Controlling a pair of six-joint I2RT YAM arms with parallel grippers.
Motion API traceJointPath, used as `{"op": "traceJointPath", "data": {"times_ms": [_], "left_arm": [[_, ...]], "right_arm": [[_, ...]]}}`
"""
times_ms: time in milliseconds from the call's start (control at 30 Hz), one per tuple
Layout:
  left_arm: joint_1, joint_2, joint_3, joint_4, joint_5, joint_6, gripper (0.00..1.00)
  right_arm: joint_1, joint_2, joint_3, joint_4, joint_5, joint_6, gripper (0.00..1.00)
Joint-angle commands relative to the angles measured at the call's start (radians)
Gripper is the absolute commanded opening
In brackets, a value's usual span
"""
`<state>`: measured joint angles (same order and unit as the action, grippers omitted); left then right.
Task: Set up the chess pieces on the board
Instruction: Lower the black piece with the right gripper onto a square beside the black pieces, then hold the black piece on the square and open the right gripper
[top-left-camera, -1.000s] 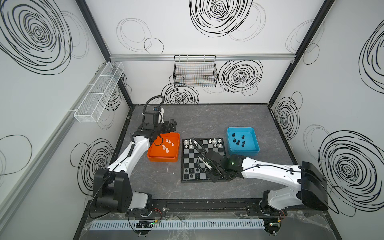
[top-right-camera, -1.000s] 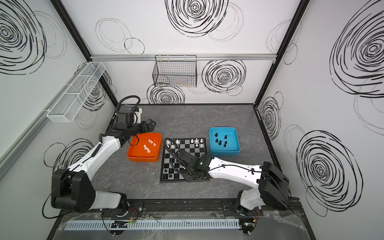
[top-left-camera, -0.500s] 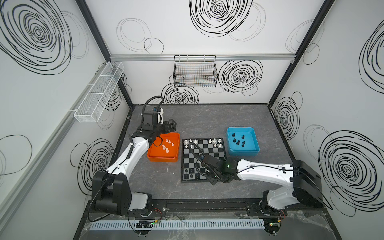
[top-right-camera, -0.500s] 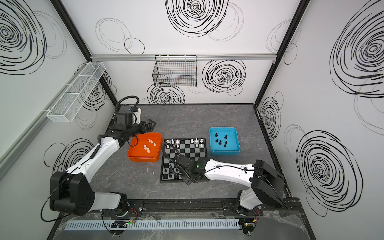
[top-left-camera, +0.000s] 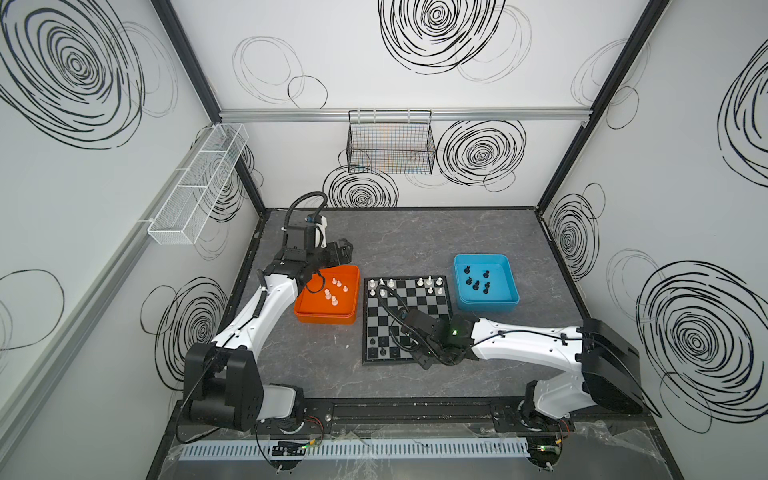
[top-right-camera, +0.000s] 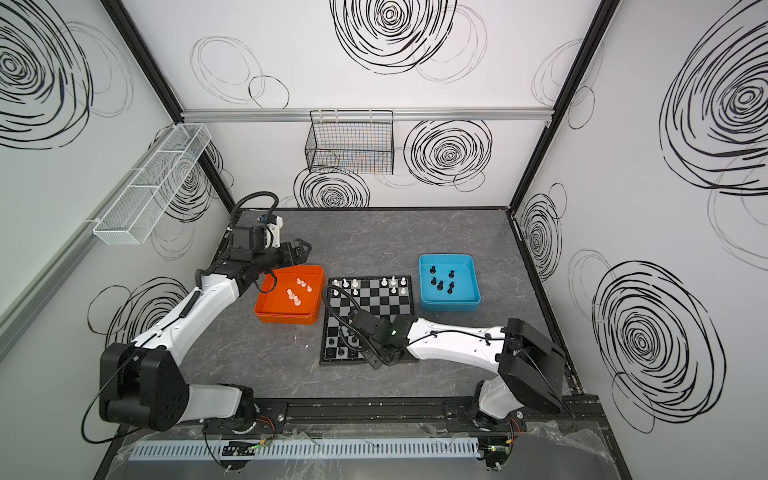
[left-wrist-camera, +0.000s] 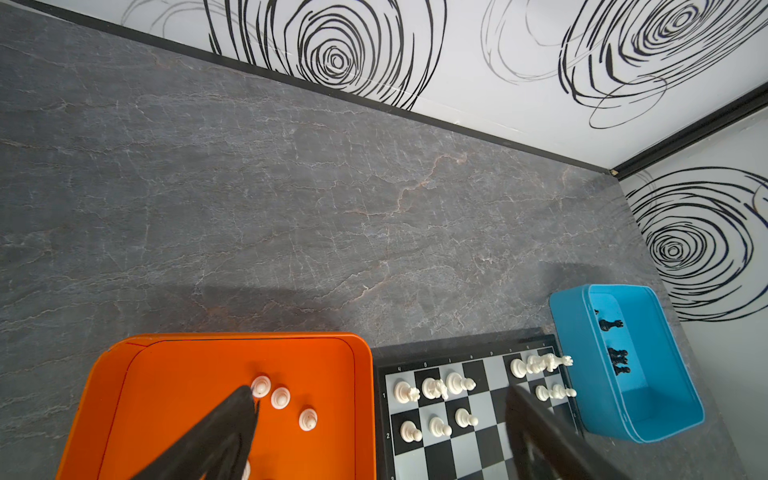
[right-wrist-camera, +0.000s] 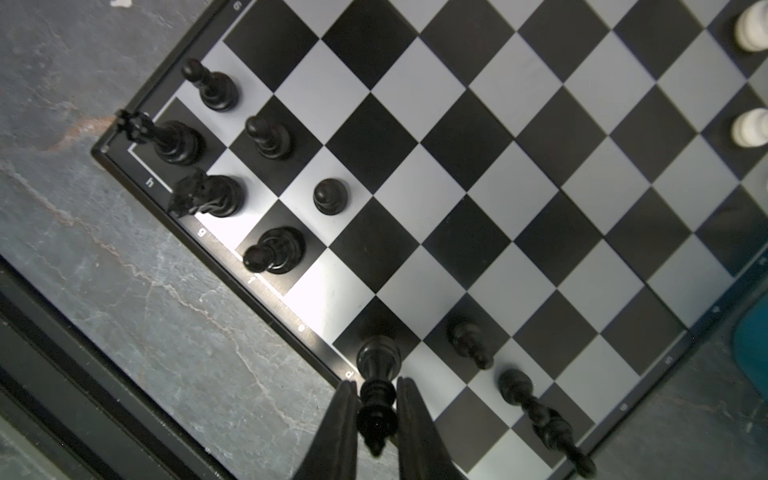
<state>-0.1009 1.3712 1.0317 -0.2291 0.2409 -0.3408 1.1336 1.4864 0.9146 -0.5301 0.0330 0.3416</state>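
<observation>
One tall black piece (right-wrist-camera: 376, 361) stands at the board's (top-left-camera: 428, 309) lower edge, mid-frame in a top view, clamped in the right pincer (right-wrist-camera: 376, 409); the left pincer (left-wrist-camera: 380, 390) is wide apart near the orange tray's (top-left-camera: 324, 320) upper edge.

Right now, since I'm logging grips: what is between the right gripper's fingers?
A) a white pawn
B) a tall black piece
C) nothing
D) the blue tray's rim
B: in the right wrist view the right gripper is closed on a tall black piece at the edge of the board.
</observation>
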Motion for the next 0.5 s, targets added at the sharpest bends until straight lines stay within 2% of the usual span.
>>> {"op": "traceJointPath", "data": {"times_ms": [0,467], "left_arm": [[0.014,-0.02,-0.013,0.043,0.012,-0.006,0.96],[0.021,-0.023,-0.021,0.045,0.015,-0.007,0.96]], "right_arm": [[-0.008,0.008,-0.008,0.015,0.007,0.016,0.21],[-0.028,0.011,-0.032,0.039,-0.035,0.022,0.21]]}}
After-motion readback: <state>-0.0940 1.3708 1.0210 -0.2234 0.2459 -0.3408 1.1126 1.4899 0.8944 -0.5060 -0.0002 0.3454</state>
